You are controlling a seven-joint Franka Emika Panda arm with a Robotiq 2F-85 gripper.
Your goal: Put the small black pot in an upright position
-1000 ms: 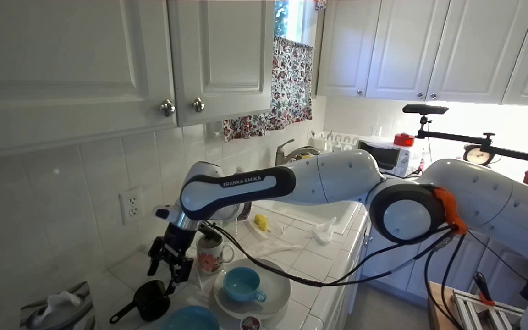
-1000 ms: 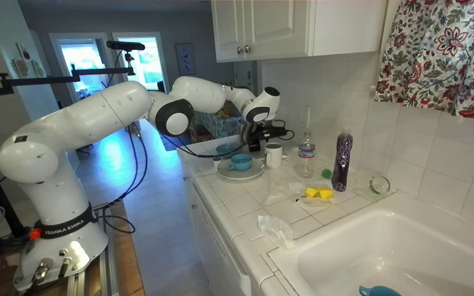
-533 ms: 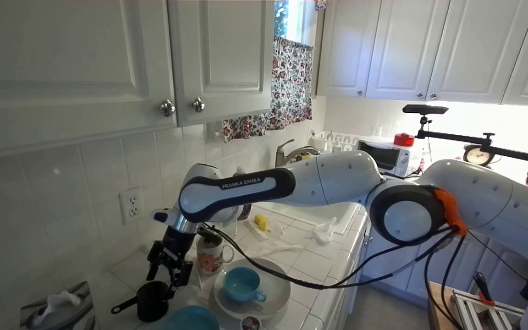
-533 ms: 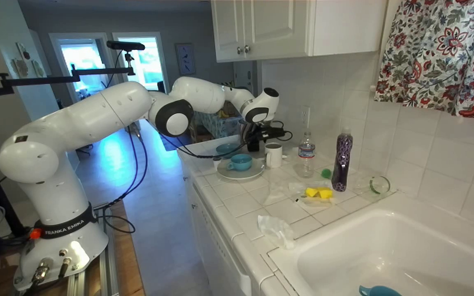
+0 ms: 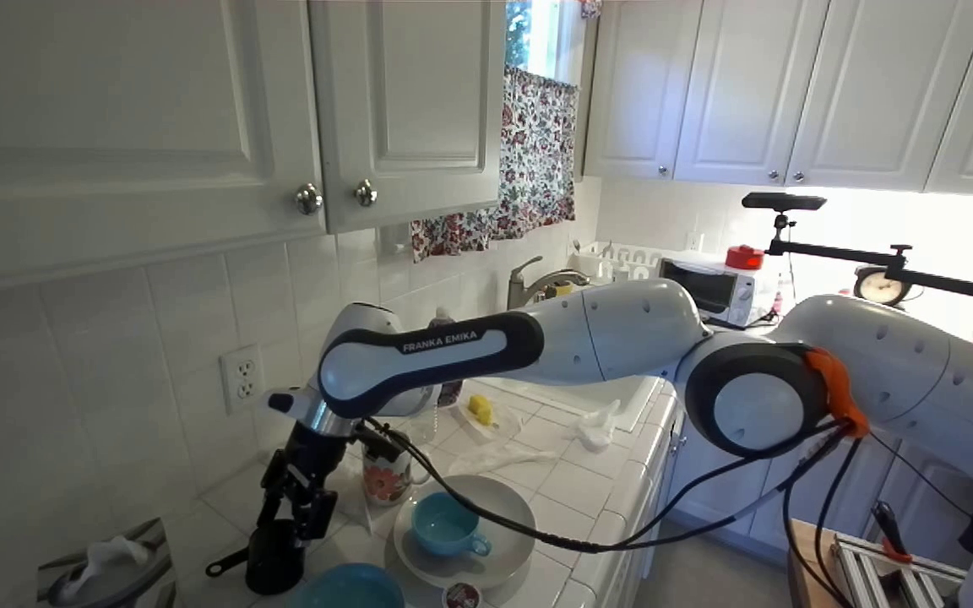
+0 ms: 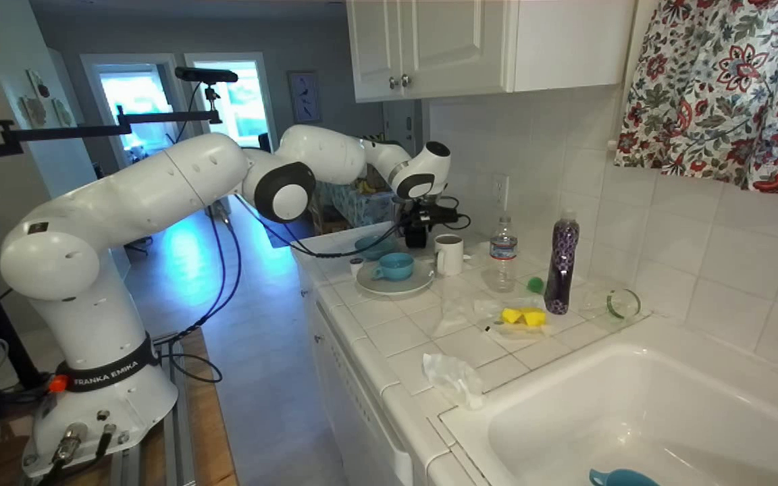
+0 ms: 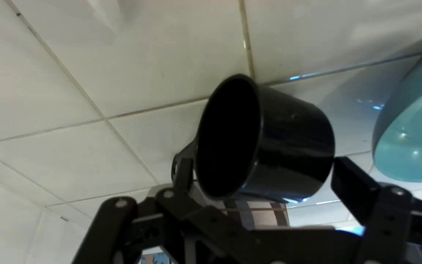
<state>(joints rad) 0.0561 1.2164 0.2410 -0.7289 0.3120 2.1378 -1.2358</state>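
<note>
The small black pot [image 5: 275, 561] lies on its side on the tiled counter, with its handle [image 5: 229, 562] pointing left in an exterior view. In the wrist view the pot [image 7: 291, 146] has its dark opening facing left and its base facing right. My gripper [image 5: 288, 528] is low over it, tilted, with the pot between its jaws; it also shows in the wrist view [image 7: 261, 163]. The right finger [image 7: 348, 176] touches or nearly touches the base edge. The left finger [image 7: 184, 174] is by the rim, in front of the handle, with a thin gap showing.
A blue bowl [image 5: 351, 584] stands close beside the pot. A grey plate [image 5: 513, 523] with a blue cup [image 5: 443, 523] and a flowered mug [image 5: 383, 480] stand nearby. The tiled wall [image 5: 106, 405] is behind, cabinets [image 5: 115, 127] above. A water bottle [image 6: 502, 260] stands farther along.
In an exterior view my gripper has moved left and slightly down over the pot. The pot has turned a little, its handle end rising and the body shifting slightly left.
</note>
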